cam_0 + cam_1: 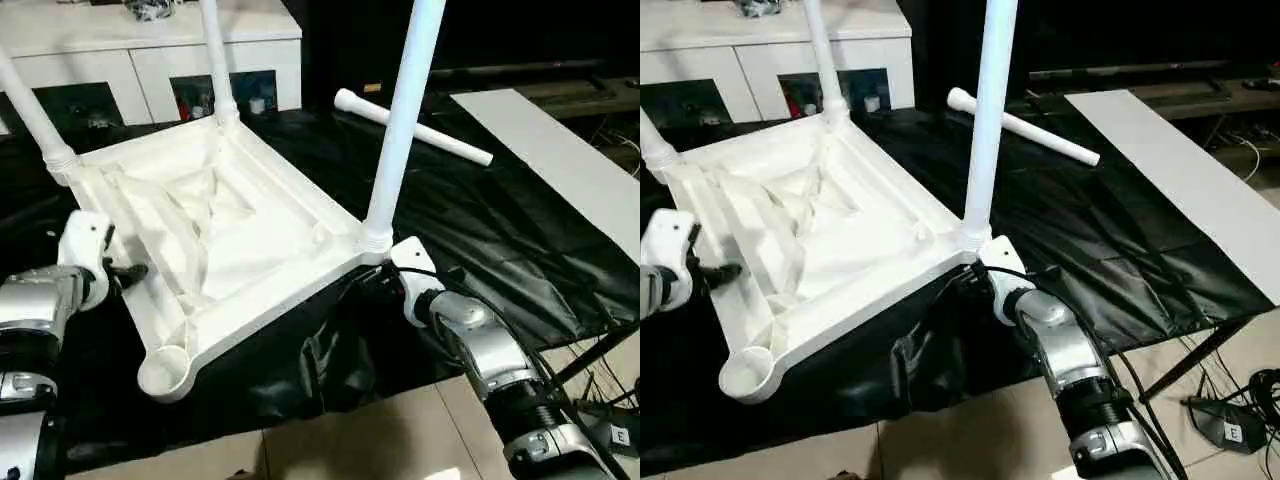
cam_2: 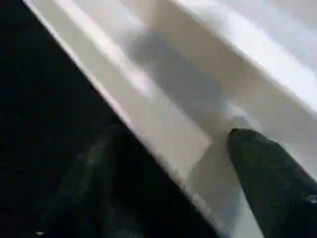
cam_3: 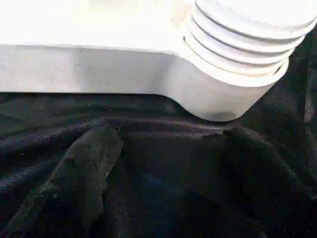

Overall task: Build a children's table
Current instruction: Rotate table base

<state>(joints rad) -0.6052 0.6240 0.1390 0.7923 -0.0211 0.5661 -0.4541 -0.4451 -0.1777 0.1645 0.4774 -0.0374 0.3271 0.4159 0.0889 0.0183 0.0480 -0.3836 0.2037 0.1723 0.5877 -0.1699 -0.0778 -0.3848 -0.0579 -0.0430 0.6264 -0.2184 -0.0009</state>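
The children's table (image 1: 230,240) lies upside down on a black cloth (image 1: 480,230), ribbed underside up. Three tube legs stand in their corner sockets; the near socket (image 1: 165,372) is empty, and the fourth leg (image 1: 412,126) lies on the cloth well beyond the top.

The left gripper (image 1: 128,270) sits at the top's left rim with its fingers spread, one over the rim and one outside it, clamping nothing. The right gripper (image 3: 163,144) hovers at the cloth just beside the near right corner socket (image 3: 233,89), fingers apart and empty.

Risks, as I judge them: the top lies close to the near edge of the work surface (the empty-socket corner is closest), so a push from either arm could slide it on the slick cloth or tip it off. The loose leg is round and could roll. The wrinkled cloth might snag a finger.

Behind stands a white cabinet (image 1: 150,50); a white board (image 1: 560,160) lies to the right, with tiled floor (image 1: 400,440) below.
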